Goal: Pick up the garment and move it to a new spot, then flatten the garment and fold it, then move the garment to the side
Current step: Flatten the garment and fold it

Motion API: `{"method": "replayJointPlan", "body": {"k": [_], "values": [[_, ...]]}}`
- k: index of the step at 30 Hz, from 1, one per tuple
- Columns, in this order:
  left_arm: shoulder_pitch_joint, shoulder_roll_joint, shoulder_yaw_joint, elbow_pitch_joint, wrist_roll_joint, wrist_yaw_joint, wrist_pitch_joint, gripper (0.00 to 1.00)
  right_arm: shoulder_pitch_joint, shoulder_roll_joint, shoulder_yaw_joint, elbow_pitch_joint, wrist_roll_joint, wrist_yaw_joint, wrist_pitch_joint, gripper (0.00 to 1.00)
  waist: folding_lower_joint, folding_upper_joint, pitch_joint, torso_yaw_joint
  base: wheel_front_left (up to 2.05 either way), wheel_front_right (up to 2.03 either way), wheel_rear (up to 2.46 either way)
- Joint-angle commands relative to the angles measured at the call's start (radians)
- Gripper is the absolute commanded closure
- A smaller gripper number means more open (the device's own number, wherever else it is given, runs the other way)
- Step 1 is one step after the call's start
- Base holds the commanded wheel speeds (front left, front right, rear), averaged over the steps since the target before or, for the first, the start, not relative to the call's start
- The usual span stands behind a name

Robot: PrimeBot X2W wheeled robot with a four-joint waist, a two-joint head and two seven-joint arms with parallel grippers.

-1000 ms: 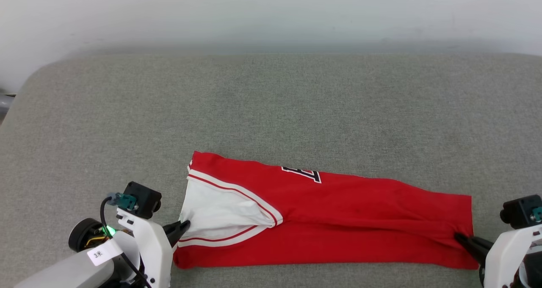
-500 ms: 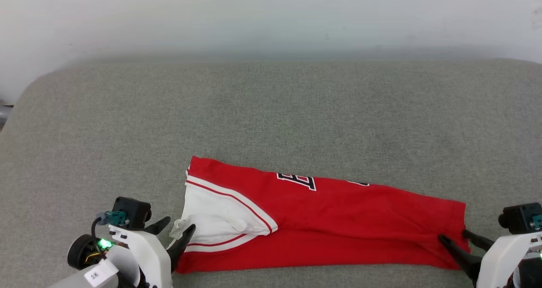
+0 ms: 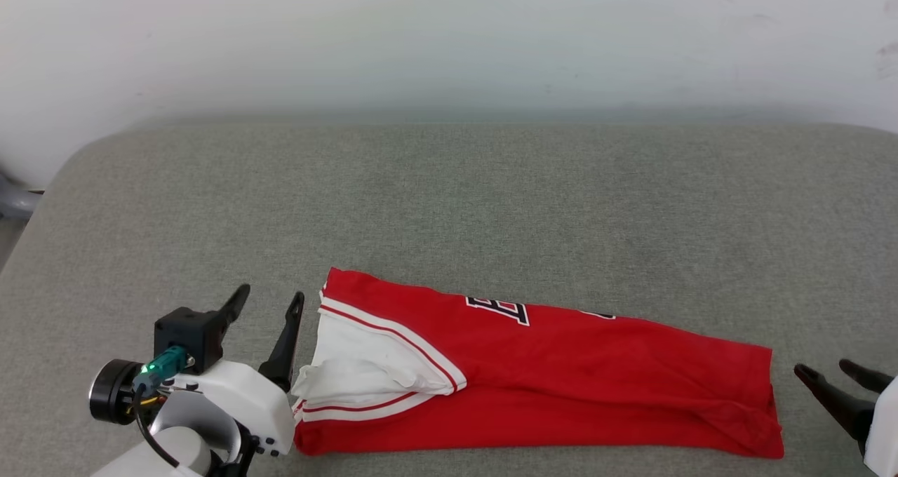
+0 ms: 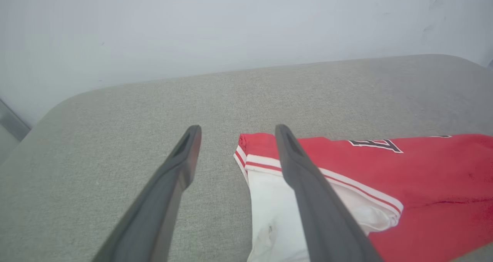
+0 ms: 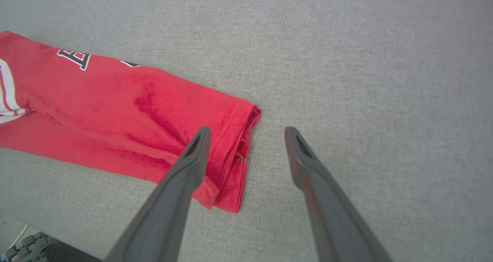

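Looking down on the garment [image 3: 561, 372], I find it lying as a long folded band across the near part of the grey cloth-covered counter [image 3: 449, 203]. The white sleeve [image 3: 365, 365] with its striped trim sits on top at the robot's left end, and the hem is at the right. The left tool [image 3: 271, 294] stands just beside the sleeve end with its jaws spread and nothing between them. The right tool [image 3: 822, 367] is just off the hem, equally apart and empty. I judge this placement suits a lengthwise fold already laid, each end free for the next fold or the shift aside. The only writing is black, white-edged lettering [image 3: 498, 310] cut off by the fold. It may be part of a "B" or an "E", and I cannot read a whole word or any brand.
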Motion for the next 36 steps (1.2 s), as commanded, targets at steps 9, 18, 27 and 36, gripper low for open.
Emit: {"method": "replayJointPlan", "body": {"k": [9,18,27,36], "values": [[0.183,-0.139,0.278,-0.046,0.291,0.076,-0.006,0.0,-0.043,-0.01,0.019,0.088,0.062,-0.001,0.148,0.0,0.0001,0.0,0.03,0.043,0.0,0.0,0.0],[0.306,-0.274,0.458,-0.055,0.489,0.011,-0.006,0.0,-0.088,0.039,0.054,0.182,0.084,-0.001,0.152,0.0,0.0001,0.0,0.068,0.093,0.0,0.0,0.0],[0.367,-0.405,0.59,-0.043,0.664,-0.058,-0.006,0.0,-0.114,0.099,0.161,0.234,0.116,-0.001,0.112,0.0,0.0001,0.0,0.09,0.119,0.0,0.0,0.0],[0.427,-0.509,0.68,-0.065,0.806,-0.15,-0.006,0.0,-0.143,0.095,0.247,0.282,0.122,0.0,0.032,0.75,0.0001,0.0,0.08,0.123,0.0,0.0,0.0]]}}
